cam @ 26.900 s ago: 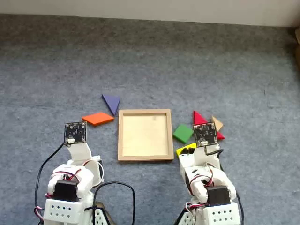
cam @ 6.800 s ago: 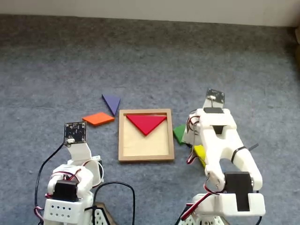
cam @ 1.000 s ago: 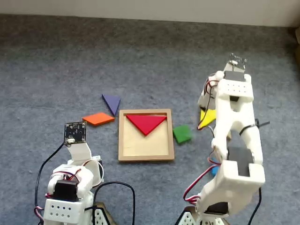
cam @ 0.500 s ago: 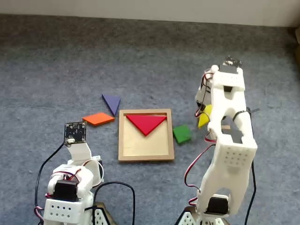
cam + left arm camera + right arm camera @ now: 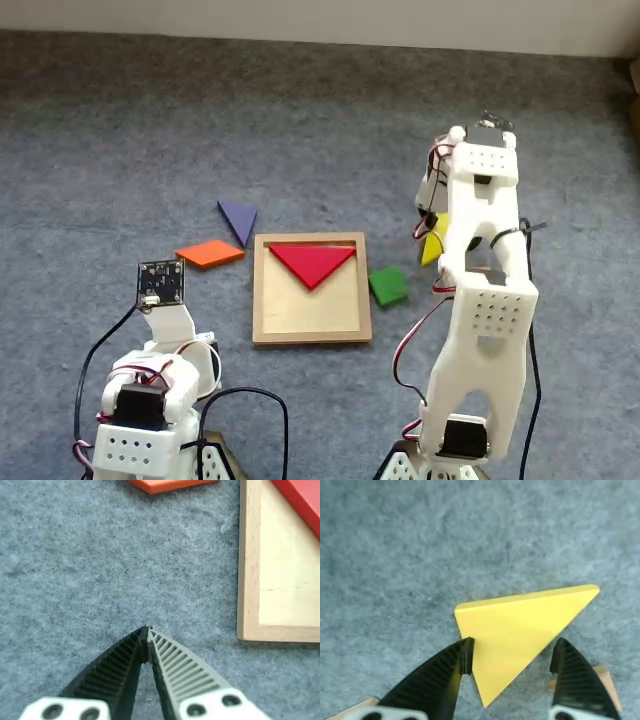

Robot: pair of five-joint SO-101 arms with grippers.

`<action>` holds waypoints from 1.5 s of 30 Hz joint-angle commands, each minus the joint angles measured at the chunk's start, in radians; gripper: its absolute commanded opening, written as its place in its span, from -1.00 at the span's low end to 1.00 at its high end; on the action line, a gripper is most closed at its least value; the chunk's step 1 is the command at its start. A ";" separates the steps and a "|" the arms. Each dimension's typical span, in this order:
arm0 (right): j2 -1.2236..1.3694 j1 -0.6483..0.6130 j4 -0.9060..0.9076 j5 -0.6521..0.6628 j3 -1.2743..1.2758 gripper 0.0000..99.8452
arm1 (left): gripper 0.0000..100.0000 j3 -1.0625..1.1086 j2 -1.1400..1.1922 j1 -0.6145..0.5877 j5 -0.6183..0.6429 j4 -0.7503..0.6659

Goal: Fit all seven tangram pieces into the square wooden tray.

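Right gripper [image 5: 512,656] is open over the yellow triangle [image 5: 520,627], not gripping it, with grey carpet [image 5: 420,540] underneath; can't tell whether the piece is clear of the carpet. From the high view the yellow triangle [image 5: 435,243] sits well to the right of the tray [image 5: 258,290], past the green square [image 5: 388,286], and the extended right arm [image 5: 482,300] covers most of it, so only a sliver pokes out on the tray side. A tan wooden piece [image 5: 609,679] lies on the carpet just beside one right finger, partly hidden behind it, and another tan edge [image 5: 352,707] shows by the other finger. The green square is on the carpet just off the tray's right rim, slightly rotated, between the tray and the yellow triangle. The purple triangle [image 5: 238,219] and the orange parallelogram [image 5: 209,252] are off the tray's far-left corner, close to each other, not touching the rim. The tray holds one piece, the red triangle [image 5: 312,262], with its long edge against the far rim and its point towards the middle; the rest of the tray floor is bare wood. The left arm [image 5: 160,283] is folded back on the left, and its gripper [image 5: 146,632] has its fingers pressed together with nothing between them, above carpet near the tray's near-left corner. Its wrist view shows the tray rim [image 5: 247,580], an edge of the red triangle [image 5: 302,500] and an edge of the orange parallelogram [image 5: 170,484].
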 commanded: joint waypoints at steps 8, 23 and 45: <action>0.203 -0.025 0.191 -0.009 -0.338 -0.30 | -0.99 0.019 -0.028 0.012 -0.005 0.003; 0.309 -0.070 0.225 -0.003 -0.463 -0.30 | -0.99 0.019 -0.028 0.012 -0.005 0.003; 0.305 -0.044 0.252 -0.006 -0.656 -0.39 | -0.99 0.019 -0.028 0.012 -0.005 0.003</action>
